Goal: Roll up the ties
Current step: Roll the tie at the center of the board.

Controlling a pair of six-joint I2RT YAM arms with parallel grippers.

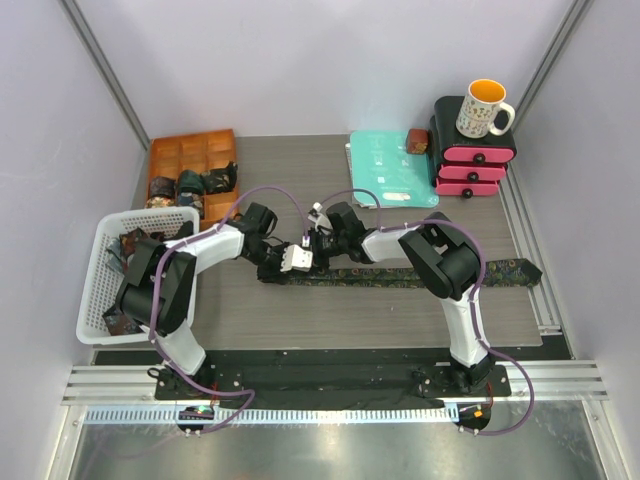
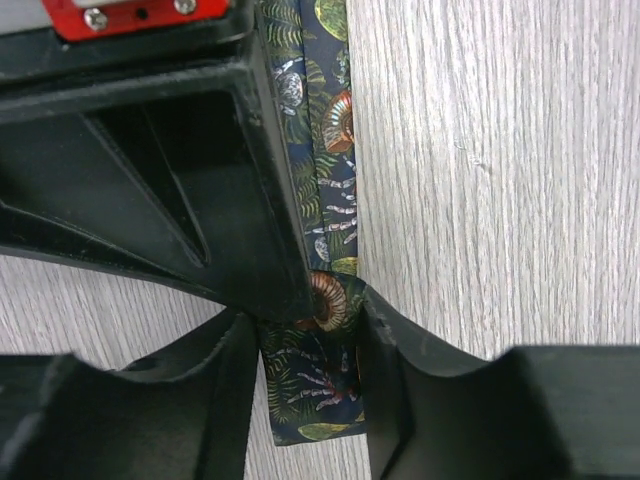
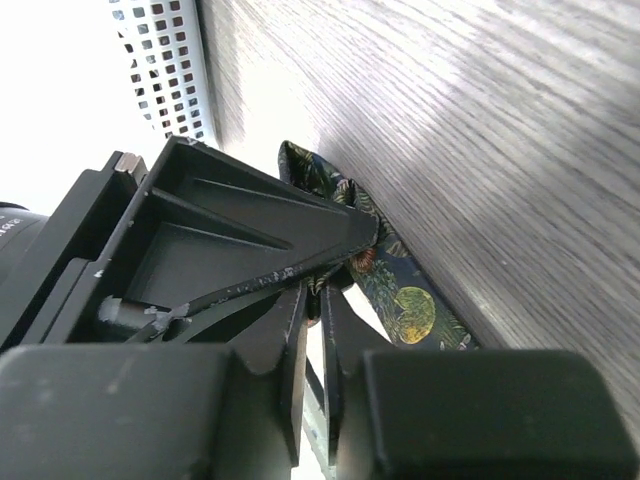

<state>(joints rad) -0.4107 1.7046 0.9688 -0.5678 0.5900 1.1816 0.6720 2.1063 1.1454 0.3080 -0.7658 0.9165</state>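
A long dark tie [image 1: 420,275] with a fossil-and-leaf print lies flat across the table, left to right. Both grippers meet at its narrow left end. My left gripper [image 1: 297,258] straddles that end: in the left wrist view the tie [image 2: 325,150] runs between the fingers [image 2: 430,390], which press on both its edges, left gripper [image 2: 312,370] closing on it. My right gripper [image 1: 322,243] comes from the right. Its jaws stand nearly together on a lifted bit of the tie [image 3: 410,300] at the right gripper [image 3: 328,285]. The left gripper's finger [image 3: 240,230] lies across that view.
A white basket [image 1: 100,260] with loose ties stands at the left edge. Behind it an orange wooden tray [image 1: 190,150] holds rolled ties [image 1: 195,182]. A teal folder [image 1: 390,165] lies at the back, beside pink drawers [image 1: 475,165] with a mug [image 1: 483,108] on top.
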